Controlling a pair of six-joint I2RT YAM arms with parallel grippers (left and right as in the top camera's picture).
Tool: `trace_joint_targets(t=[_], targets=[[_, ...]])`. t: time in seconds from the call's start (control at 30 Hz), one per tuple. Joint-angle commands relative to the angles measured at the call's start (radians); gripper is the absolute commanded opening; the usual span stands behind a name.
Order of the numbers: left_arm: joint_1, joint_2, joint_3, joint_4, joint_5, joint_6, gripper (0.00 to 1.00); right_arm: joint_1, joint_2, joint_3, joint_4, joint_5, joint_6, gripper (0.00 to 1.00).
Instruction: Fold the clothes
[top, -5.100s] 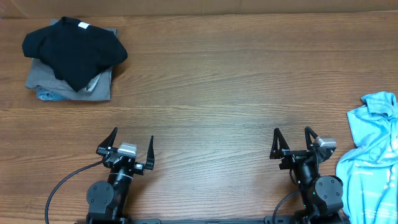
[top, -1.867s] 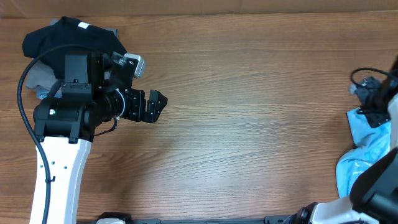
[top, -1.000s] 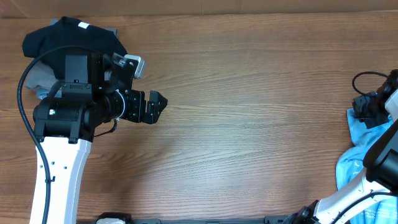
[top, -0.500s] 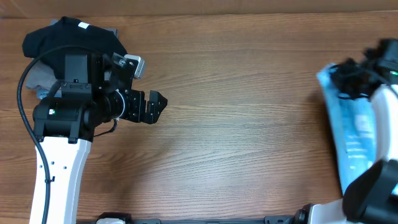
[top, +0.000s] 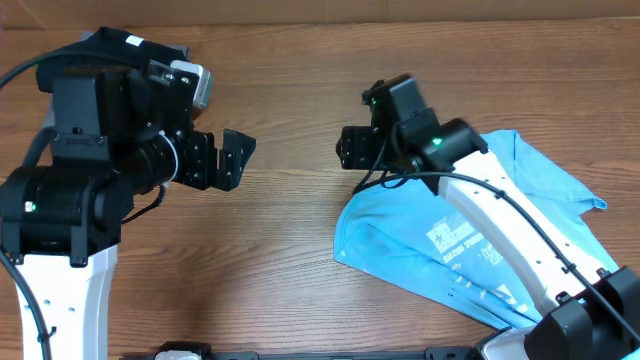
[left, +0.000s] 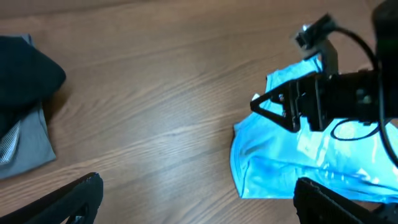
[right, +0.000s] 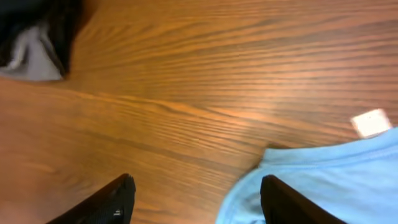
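The clothes, a light sky-blue T-shirt with white print, lie loosely spread on the wood table right of centre. My right gripper hovers open just past the shirt's upper-left edge. In the right wrist view the shirt reaches under the right finger, and only bare wood and the shirt's edge show between the fingers of the gripper. My left gripper is open over bare wood at the left. Its own view shows the gripper facing the shirt and the right gripper.
A black shirt on grey folded garments sits at the far-left corner, partly hidden by my left arm. The left wrist view shows the black shirt and the grey garments. A white tag lies on the shirt.
My right arm swept the blue shirt from the right edge toward the middle and its jaws opened, leaving the shirt spread on the table. The left arm rose.
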Motion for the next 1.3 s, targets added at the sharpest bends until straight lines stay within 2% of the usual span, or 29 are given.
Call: trace_joint_targets(t=[0.0, 0.17, 0.3, 0.5, 0.6, 0.77, 0.97, 1.07, 1.13, 1.27], targets=[[0.003, 0.002, 0.022, 0.003, 0.000, -0.012, 1.00, -0.092, -0.050, 0.054, -0.051, 0.172, 0.109, 0.68], [-0.046, 0.043, 0.022, 0.034, 0.021, 0.022, 1.00, -0.297, -0.103, 0.154, -0.205, 0.171, 0.158, 0.67], [-0.176, 0.130, 0.022, 0.105, 0.016, 0.056, 1.00, -0.454, -0.154, 0.239, -0.303, 0.136, 0.126, 0.67], [-0.373, 0.355, 0.022, 0.239, 0.007, 0.159, 1.00, -0.592, -0.240, 0.259, -0.369, 0.032, 0.100, 0.66], [-0.442, 0.508, 0.022, 0.343, -0.030, 0.163, 1.00, -0.616, -0.279, 0.259, -0.414, 0.032, 0.079, 0.66], [-0.511, 0.723, 0.022, 0.519, -0.012, 0.144, 1.00, -0.616, -0.292, 0.259, -0.491, 0.044, 0.058, 0.66], [-0.583, 0.890, 0.022, 0.640, -0.017, 0.146, 0.97, -0.616, -0.280, 0.253, -0.530, 0.083, 0.059, 0.69], [-0.607, 0.953, 0.022, 0.688, -0.024, 0.144, 0.92, -0.616, -0.274, 0.252, -0.530, 0.089, 0.058, 0.70], [-0.620, 0.983, 0.022, 0.705, -0.021, 0.145, 0.81, -0.616, -0.268, 0.252, -0.530, 0.089, 0.059, 0.70], [-0.634, 1.016, 0.022, 0.717, -0.023, 0.145, 0.75, -0.616, -0.251, 0.252, -0.533, 0.089, 0.058, 0.70]])
